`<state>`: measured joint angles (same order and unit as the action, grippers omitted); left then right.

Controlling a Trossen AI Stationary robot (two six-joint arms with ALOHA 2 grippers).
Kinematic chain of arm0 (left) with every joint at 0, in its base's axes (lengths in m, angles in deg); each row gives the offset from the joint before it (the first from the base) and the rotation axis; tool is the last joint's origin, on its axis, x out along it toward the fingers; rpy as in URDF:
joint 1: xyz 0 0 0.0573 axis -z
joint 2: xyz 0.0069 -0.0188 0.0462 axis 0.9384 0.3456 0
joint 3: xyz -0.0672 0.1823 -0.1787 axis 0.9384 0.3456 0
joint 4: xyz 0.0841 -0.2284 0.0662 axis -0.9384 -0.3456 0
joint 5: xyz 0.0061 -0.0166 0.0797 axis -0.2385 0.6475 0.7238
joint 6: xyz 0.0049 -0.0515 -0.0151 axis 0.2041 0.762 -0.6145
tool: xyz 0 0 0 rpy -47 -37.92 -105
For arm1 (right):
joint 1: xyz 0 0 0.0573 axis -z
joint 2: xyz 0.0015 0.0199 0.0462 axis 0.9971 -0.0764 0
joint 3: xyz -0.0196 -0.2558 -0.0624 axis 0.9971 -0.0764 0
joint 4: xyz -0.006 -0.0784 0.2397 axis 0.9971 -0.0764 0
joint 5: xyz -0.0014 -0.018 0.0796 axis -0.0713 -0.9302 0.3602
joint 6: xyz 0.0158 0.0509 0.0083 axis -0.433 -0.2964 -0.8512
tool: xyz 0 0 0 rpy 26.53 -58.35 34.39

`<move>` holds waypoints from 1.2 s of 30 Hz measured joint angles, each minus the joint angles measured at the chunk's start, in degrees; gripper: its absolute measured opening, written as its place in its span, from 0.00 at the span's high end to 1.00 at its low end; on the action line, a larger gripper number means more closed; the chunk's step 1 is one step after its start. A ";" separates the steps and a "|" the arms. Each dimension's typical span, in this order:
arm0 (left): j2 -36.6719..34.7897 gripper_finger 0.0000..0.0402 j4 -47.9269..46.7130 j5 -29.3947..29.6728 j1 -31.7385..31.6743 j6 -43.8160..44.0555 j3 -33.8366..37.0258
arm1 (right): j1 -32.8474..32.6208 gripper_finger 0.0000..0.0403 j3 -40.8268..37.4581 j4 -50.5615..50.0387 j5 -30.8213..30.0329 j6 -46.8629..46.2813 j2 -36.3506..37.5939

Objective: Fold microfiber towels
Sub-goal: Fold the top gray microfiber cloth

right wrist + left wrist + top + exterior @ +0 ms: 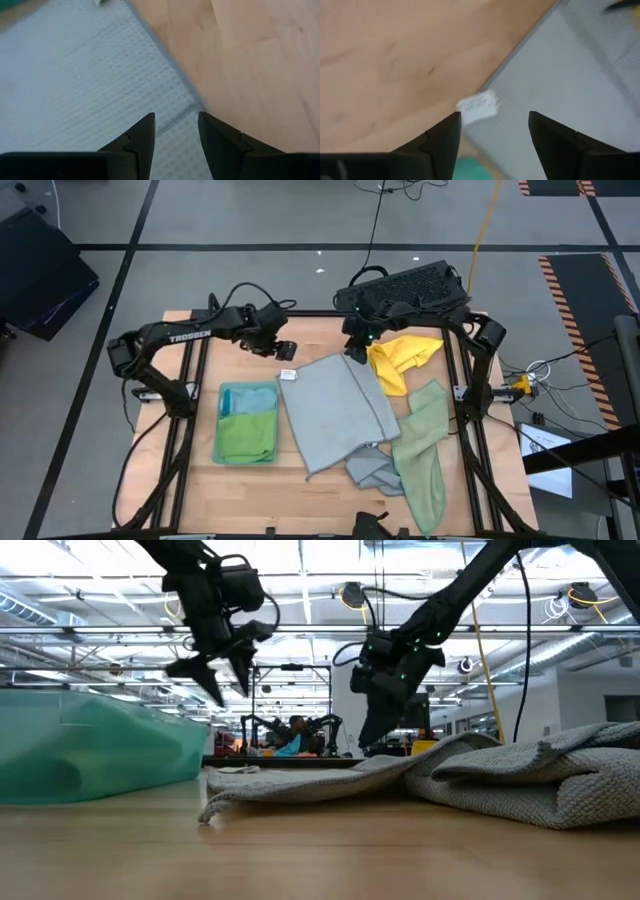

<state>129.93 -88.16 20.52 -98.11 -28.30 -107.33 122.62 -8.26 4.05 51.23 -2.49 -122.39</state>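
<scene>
Grey floor point(250, 220) w/ dark lines, hazard tape point(570, 290).

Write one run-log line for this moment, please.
left gripper: open, above tagged corner of flat grey microfiber towel | right gripper: open, over its other far corner | nothing held

You see the grey towel point(335, 412) spread flat mid-table. Beside it sit the folded blue and green towels point(247, 425) in their bin. The yellow towel point(402, 356) touches its far corner.

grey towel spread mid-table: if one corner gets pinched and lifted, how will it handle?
Probably floppy: the grey towel lies limp, its edge curling off the table in the low view. Likely light, being thin. It may drag the crumpled grey cloth that it overlaps. The waffle weave should give the fingers decent grip.
</scene>
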 joint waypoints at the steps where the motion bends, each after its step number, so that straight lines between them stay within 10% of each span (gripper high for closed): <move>1: -0.05 0.42 -0.84 -0.09 -0.02 0.03 0.10 | 0.20 0.64 0.02 0.29 -0.02 0.86 -0.57; 13: -0.17 0.42 -0.38 0.52 0.17 1.54 -0.01 | 2.87 0.66 0.00 -0.48 -3.09 5.69 -3.68; 24: -0.17 0.42 1.36 0.57 -0.04 1.78 -0.01 | 2.77 0.98 -0.06 -2.86 -5.94 7.12 -2.05; 36: -0.14 0.42 23.72 1.36 3.70 3.01 -0.01 | 3.92 0.99 -0.04 -10.95 -0.78 3.96 5.77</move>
<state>129.79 -64.45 21.88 -94.41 -25.28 -107.34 126.54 -8.31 -6.90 50.45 1.47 -116.62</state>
